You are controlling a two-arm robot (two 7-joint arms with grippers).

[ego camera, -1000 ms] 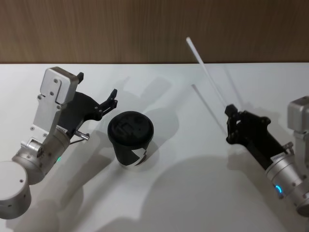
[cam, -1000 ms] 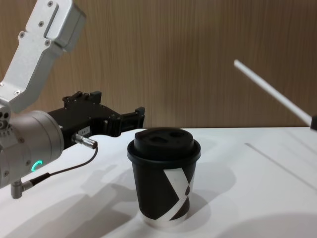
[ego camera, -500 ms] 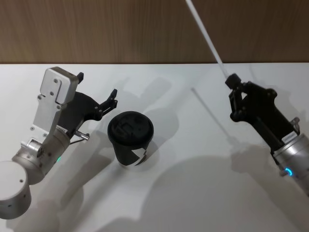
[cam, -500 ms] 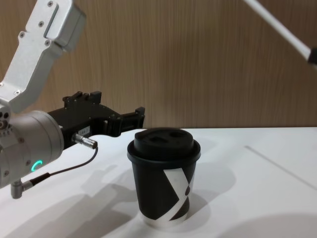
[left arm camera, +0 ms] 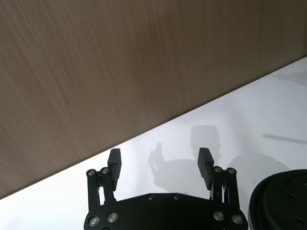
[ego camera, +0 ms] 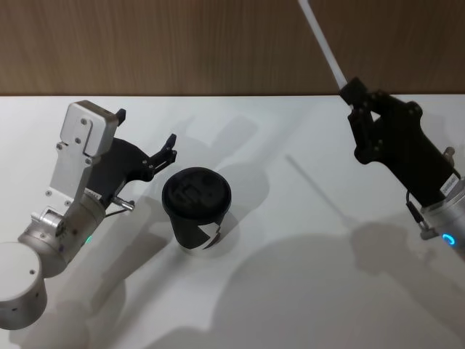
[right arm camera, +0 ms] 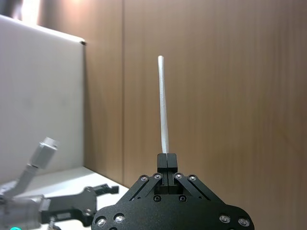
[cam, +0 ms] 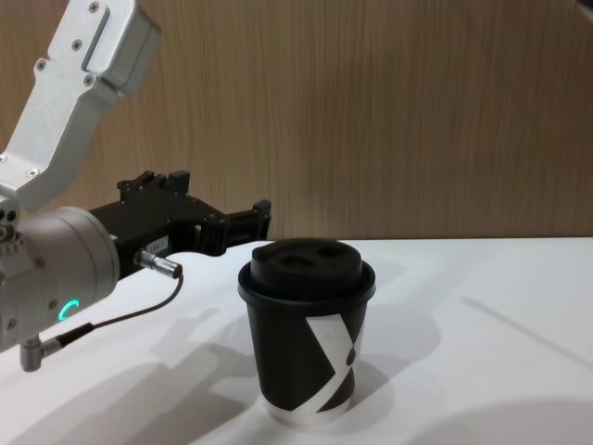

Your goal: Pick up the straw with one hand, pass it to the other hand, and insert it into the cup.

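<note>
Head view downward, chest view sideways, both on cup (ego camera: 196, 207)

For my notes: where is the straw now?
In the head view the straw is up at the right, clamped in the right claw, well apart from the cup.

The white table (ego camera: 305, 123) carries one black cup (ego camera: 196, 198) (lid on), upright, left of centre.

White straw (right arm camera: 163, 105) in right gripper (right arm camera: 167, 159) jaws
</note>
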